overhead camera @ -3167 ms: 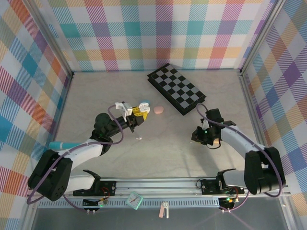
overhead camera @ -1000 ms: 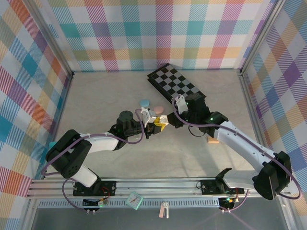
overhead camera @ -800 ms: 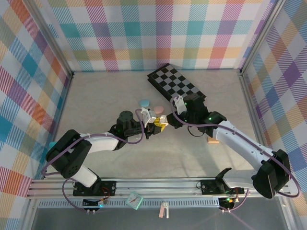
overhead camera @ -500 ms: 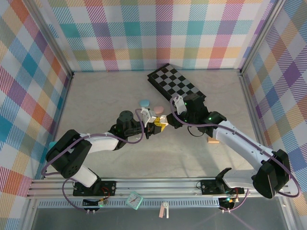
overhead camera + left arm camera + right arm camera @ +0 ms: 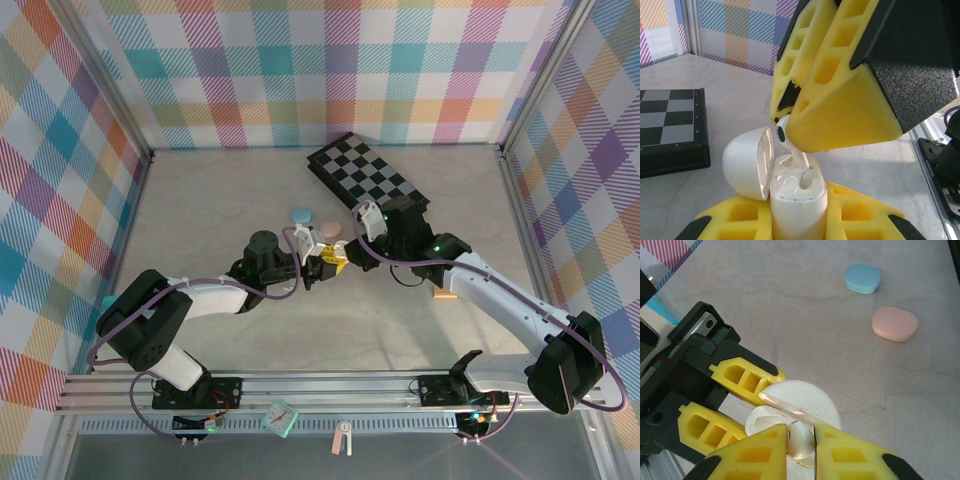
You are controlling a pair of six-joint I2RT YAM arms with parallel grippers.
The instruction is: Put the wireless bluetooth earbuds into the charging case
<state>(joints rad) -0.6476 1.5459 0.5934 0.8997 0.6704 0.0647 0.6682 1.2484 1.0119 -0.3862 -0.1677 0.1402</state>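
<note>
Right fingers [image 5: 752, 455] have edged the last bit left onto the open charging case [image 5: 799, 200], which the left fingers [image 5: 860, 212] hold clamped over the tabletop [image 5: 380, 330], so I'd say insertion has started but isn't seated. White earbud [image 5: 790, 144], glossy, pinched in the right fingers, hangs stem-down with its tip in a socket, head still proud.

Chessboard [image 5: 368, 185]: black and grey squares, lying flat and askew at 1 o'clock on the surface [image 5: 220, 200].
Orange piece [image 5: 440, 293]: small, toward 4 o'clock.
Teal object [image 5: 105, 302]: at the 8 o'clock edge.
Walls [image 5: 300, 70]: pastel plaid.
</note>
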